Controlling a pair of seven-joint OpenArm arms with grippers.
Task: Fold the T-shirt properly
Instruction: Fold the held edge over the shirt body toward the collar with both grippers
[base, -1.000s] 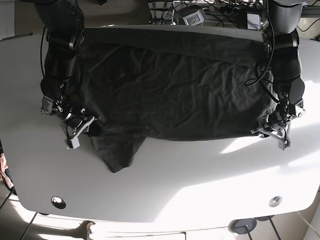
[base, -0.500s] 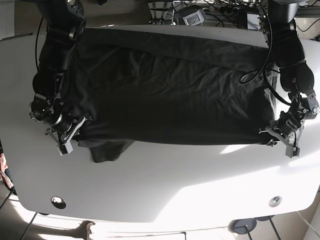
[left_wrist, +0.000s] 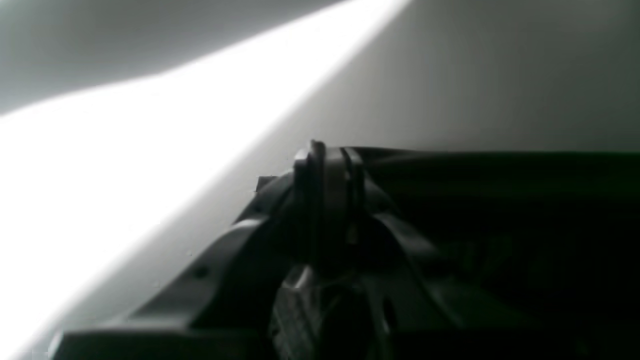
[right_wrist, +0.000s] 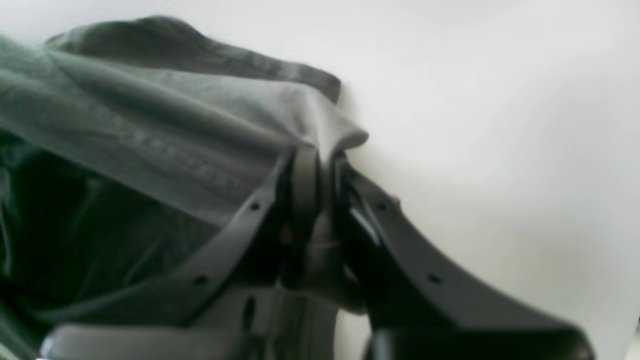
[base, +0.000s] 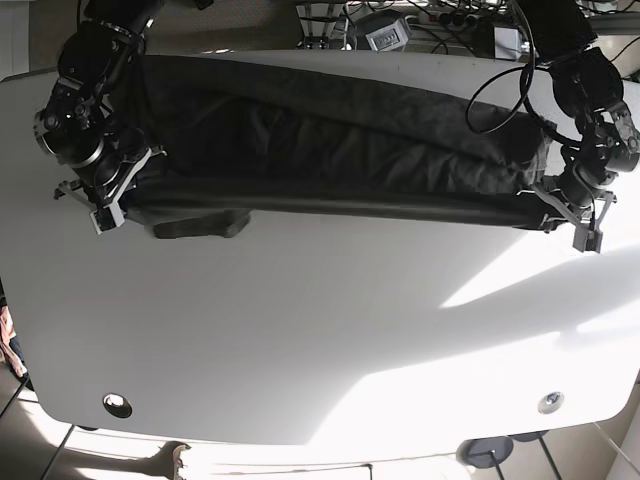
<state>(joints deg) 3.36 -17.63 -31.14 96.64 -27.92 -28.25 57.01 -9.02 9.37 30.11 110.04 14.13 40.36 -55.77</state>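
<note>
The black T-shirt (base: 340, 150) lies across the far part of the white table (base: 330, 330), its near edge lifted and stretched into a taut band between both grippers. My left gripper (base: 585, 235), on the base view's right, is shut on the shirt's corner; the left wrist view shows its closed fingers (left_wrist: 325, 165) with dark cloth (left_wrist: 500, 200) running off to the right. My right gripper (base: 100, 215), on the base view's left, is shut on the other corner; the right wrist view shows cloth (right_wrist: 150, 120) pinched between its fingers (right_wrist: 305, 175). A sleeve (base: 200, 225) hangs below the band near the right gripper.
Cables and equipment (base: 385, 30) sit behind the table's far edge. Bright sun patches (base: 560, 330) fall on the table's right near side. Two round holes show near the front edge (base: 117, 404) (base: 550, 402).
Both grippers have carried the shirt's near edge away from the table's front toward the far side, folding the cloth over itself. The hanging sleeve moved back with it.
</note>
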